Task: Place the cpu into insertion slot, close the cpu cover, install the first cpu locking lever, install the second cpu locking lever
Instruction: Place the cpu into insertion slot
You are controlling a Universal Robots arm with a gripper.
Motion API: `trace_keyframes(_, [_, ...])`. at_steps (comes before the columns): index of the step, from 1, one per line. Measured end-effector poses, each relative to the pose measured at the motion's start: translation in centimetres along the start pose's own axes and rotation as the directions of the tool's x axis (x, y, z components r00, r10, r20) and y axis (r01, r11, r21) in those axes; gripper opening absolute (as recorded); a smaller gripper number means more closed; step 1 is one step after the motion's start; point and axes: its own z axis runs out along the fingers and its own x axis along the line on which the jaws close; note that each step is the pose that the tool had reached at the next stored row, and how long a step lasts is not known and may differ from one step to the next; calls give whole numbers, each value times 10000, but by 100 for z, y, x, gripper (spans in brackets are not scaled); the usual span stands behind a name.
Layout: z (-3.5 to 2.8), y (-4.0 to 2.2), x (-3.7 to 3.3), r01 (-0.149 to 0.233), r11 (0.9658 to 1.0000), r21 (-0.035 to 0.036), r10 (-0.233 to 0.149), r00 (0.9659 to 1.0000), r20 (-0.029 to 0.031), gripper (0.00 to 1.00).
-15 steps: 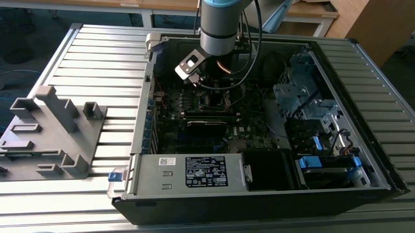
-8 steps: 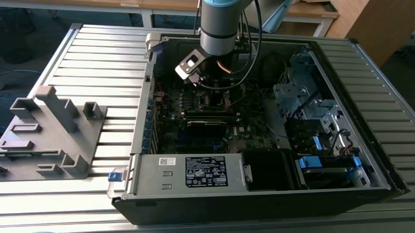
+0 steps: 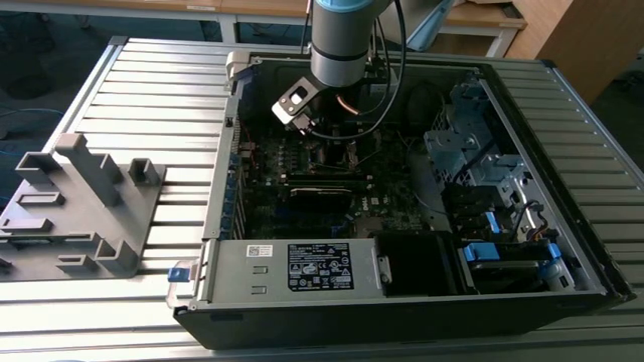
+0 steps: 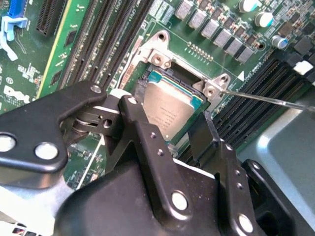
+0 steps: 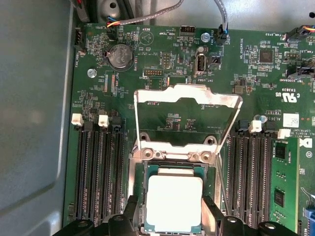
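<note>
In the exterior view, an open computer case [image 3: 403, 317] lies on a slatted metal tabletop [image 3: 151, 98], taking up its middle and reaching toward the edge on the exterior view's right. A grey moulded fixture [image 3: 81, 204] stands near the tabletop's edge on the exterior view's left, well apart from the case. The robot arm [image 3: 342, 45] reaches down into the case from its far side, above the dark green circuit board [image 3: 302, 204]. A silver power supply [image 3: 292, 268] fills the case's near end.

In the second wrist view, the black pincer [image 4: 172, 123] straddles the cpu [image 4: 170, 110], its fingers [image 4: 147, 142] open above two opposite edges. The cpu lies flat in the insertion slot [image 4: 158, 59], dull metal top upward. A thin metal rod [image 4: 266, 99] runs away from one corner of the slot. Long black memory slots [image 4: 113, 34] lie just beside it.

In the first wrist view, the cpu [image 5: 174, 201] sits inside the silver rim of the insertion slot [image 5: 135, 187], with the pincer [image 5: 172, 209] open above it. The cpu cover [image 5: 187, 96] stands swung open, hinged at the slot's edge and lying back over the board, clear of the cpu. A round coin battery [image 5: 119, 55] sits beyond the cover
</note>
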Motion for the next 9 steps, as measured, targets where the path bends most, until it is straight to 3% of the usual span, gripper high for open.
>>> trace_keyframes(9, [-1, 0, -1, 0, 10000, 3, 0, 10000, 6, 59])
